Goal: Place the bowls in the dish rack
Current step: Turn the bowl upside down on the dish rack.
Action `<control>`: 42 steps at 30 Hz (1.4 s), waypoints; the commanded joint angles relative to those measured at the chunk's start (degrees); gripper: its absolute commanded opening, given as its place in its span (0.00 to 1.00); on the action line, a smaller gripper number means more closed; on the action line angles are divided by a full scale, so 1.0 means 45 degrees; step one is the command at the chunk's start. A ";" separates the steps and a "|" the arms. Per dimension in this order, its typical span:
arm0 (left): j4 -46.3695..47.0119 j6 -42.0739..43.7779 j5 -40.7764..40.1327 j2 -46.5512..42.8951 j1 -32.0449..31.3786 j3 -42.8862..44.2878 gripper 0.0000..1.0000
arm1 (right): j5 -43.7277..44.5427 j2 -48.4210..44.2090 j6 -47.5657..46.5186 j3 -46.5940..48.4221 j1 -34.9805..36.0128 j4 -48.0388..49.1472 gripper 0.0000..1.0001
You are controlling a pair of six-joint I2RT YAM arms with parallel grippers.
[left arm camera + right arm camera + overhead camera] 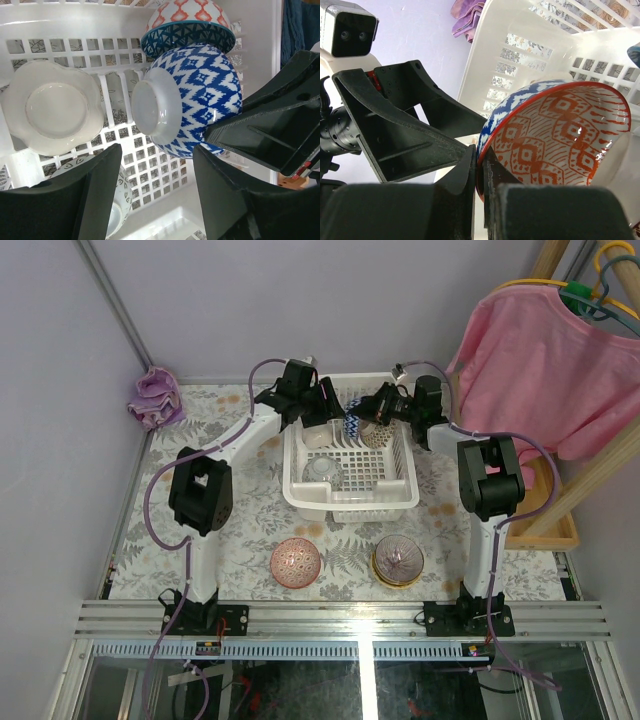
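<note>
inside rack (485, 65), fingers (465, 185) pinching bowl (555, 135), seemingly tilted

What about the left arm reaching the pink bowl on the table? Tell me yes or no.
Probably yes: the left gripper is open and empty over the rack, and the pink bowl sits alone on the table in front, on that arm's side, nothing on it.

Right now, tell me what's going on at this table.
The right hand pinches the rim of a blue-and-white bowl, holding it on edge inside the dish rack. The left hand hovers open over that bowl, gripping nothing. A white bowl and an orange-and-teal bowl already sit in the rack. A pink bowl and a tan bowl wait on the table in front of it.
</note>
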 commanded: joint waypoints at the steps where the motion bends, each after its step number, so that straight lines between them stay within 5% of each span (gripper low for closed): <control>1: 0.0679 -0.0073 -0.0174 0.0147 0.0065 0.0318 0.58 | -0.0274 0.0156 -0.0057 -0.0018 0.0065 0.0469 0.00; 12: 0.0406 -0.0072 -0.0282 0.0530 0.0098 0.0767 0.58 | 0.0962 -0.0420 -0.2293 0.0043 0.0084 -0.3114 0.10; 17: 0.0444 -0.0132 -0.0234 0.0627 0.0074 0.0855 0.58 | 0.1488 -0.0526 -0.3062 0.0218 0.0067 -0.4252 0.06; 25: 0.0425 -0.0112 -0.0291 0.0595 0.0076 0.0831 0.58 | 0.0006 0.0136 -0.1115 0.0722 0.0121 -0.1698 0.00; 42: 0.0629 -0.0317 -0.0254 0.0757 0.0204 0.1124 0.57 | -0.0570 0.0268 -0.0076 0.0471 0.0385 -0.0162 0.00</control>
